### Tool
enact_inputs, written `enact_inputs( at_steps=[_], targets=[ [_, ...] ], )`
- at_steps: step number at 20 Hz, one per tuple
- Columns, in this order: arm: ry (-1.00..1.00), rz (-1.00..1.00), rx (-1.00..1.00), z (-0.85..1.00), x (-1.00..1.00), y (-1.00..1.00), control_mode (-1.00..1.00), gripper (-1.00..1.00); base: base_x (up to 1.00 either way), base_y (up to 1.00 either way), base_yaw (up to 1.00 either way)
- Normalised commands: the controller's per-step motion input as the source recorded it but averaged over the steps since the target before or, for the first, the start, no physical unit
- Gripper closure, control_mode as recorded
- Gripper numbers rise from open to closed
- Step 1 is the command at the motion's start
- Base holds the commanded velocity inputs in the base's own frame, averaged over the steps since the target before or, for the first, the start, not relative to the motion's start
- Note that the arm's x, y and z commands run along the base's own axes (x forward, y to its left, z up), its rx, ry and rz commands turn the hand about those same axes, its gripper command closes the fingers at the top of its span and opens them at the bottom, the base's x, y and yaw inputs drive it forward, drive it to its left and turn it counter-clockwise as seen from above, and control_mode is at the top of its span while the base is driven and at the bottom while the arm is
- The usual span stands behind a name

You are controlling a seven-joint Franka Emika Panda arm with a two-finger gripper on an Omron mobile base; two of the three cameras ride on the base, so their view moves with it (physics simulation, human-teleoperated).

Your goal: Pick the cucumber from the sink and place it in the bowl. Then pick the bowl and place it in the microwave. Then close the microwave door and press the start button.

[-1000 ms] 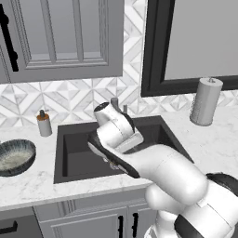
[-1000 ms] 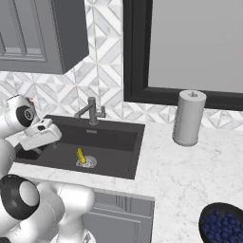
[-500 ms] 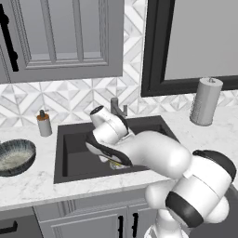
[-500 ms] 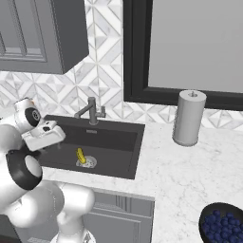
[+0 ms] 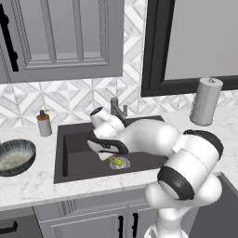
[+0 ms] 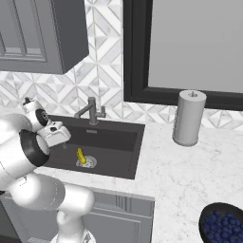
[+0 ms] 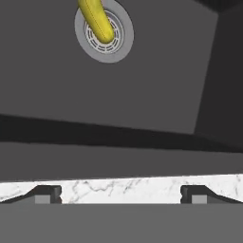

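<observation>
Sink [image 6: 121, 156]: dark basin set in the marble counter, faucet at its back edge. Bowl [image 5: 16, 157] sits on the counter left of the basin, well apart from the work. Gripper [image 7: 121, 194] hangs over the sink's near rim, jaws spread wide, holding nothing. Cucumber [image 7: 96, 20] lies on the round drain [image 7: 114, 52], ahead of and below the hand; its long axis runs up and away in the hand view. My read: reach forward and down.
</observation>
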Motion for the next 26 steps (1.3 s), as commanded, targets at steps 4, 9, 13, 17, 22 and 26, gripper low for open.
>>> enact_inputs(
  at_steps=[4,9,13,17,22,26],
  targets=[
    [0.03,0.0,0.0,-0.27,0.43,0.0,-1.0,-1.0,0.0,0.0,0.0],
    [0.01,0.0,0.0,-0.37,0.39,0.0,-1.0,-1.0,0.0,0.0,0.0],
    [0.0,0.0,0.0,-0.42,0.28,0.0,-1.0,-1.0,0.0,0.0,0.0],
    [0.0,0.0,0.0,-0.39,0.18,0.0,-1.0,-1.0,0.0,0.0,0.0],
    [-0.01,0.01,0.02,-0.33,0.12,-0.27,-1.0,-1.0,0.0,0.0,0.0],
    [-0.02,0.02,0.04,-0.27,0.11,-0.26,-1.0,-1.0,0.0,0.0,0.0]
  ],
)
